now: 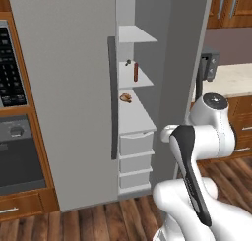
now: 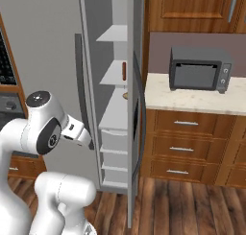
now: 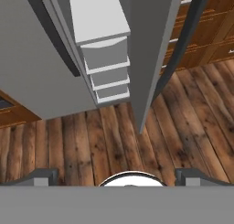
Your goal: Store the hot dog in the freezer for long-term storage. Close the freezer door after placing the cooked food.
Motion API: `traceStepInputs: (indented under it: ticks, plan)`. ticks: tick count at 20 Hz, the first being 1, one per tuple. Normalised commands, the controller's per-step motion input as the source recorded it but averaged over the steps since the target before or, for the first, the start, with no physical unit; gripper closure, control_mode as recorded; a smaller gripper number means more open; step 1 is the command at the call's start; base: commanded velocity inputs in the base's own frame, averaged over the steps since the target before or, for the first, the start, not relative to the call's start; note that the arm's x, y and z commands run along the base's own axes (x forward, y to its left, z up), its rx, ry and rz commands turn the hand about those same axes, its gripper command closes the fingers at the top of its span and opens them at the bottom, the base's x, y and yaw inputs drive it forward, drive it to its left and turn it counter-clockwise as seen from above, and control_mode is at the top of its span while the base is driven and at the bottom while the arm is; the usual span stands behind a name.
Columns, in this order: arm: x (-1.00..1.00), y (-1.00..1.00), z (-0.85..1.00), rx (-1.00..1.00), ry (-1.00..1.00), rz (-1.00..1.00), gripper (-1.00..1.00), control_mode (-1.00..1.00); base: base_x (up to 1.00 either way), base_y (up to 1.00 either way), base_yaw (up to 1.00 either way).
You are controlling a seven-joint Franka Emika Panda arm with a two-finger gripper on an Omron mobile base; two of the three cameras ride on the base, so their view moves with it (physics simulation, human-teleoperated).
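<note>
The hot dog [image 1: 135,72] lies on a white shelf inside the freezer [image 1: 133,117], reddish-brown and upright in the picture; the same hot dog [image 2: 124,71] sits at mid height in the right base view. The freezer door [image 1: 179,87] stands swung open, seen edge-on as a door [image 2: 137,123] with its dark bar handle. My gripper [image 3: 119,175] is open with nothing between its fingertips [image 3: 45,175]. It hangs low in front of the open compartment, looking down at the white drawers [image 3: 107,58] and the door's bottom edge [image 3: 139,122].
A small brown food item [image 1: 125,98] lies on the shelf below the hot dog. The wider grey door [image 1: 64,87] is closed at the left, beside the black oven [image 1: 15,151]. A toaster oven [image 2: 199,68] stands on the counter [image 2: 192,99] to the right. Wooden floor [image 3: 91,141] lies below.
</note>
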Motion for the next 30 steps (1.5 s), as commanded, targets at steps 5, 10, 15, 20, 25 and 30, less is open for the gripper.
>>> traceStepInputs:
  ticks: [5, 10, 15, 20, 25, 30]
  plan:
    - [0.00, 0.00, 0.00, 0.00, 0.00, 0.00, -1.00, 1.00, 0.00, 0.00, 0.00]
    - [0.06, -0.42, 0.04, 0.01, -0.15, 0.07, -1.00, -1.00, 0.00, 0.00, 0.00]
    - [0.12, -0.61, 0.19, 0.01, -0.13, 0.17, -1.00, -1.00, 0.00, 0.00, 0.00]
    - [0.00, -0.85, 0.03, 0.06, -0.09, 0.08, -1.00, -1.00, 0.00, 0.00, 0.00]
    - [0.34, -0.90, 0.00, 0.02, -0.06, 0.07, -1.00, -1.00, 0.00, 0.00, 0.00]
    - [0.75, -0.79, -0.05, 0.03, -0.10, 0.19, -1.00, -1.00, 0.00, 0.00, 0.00]
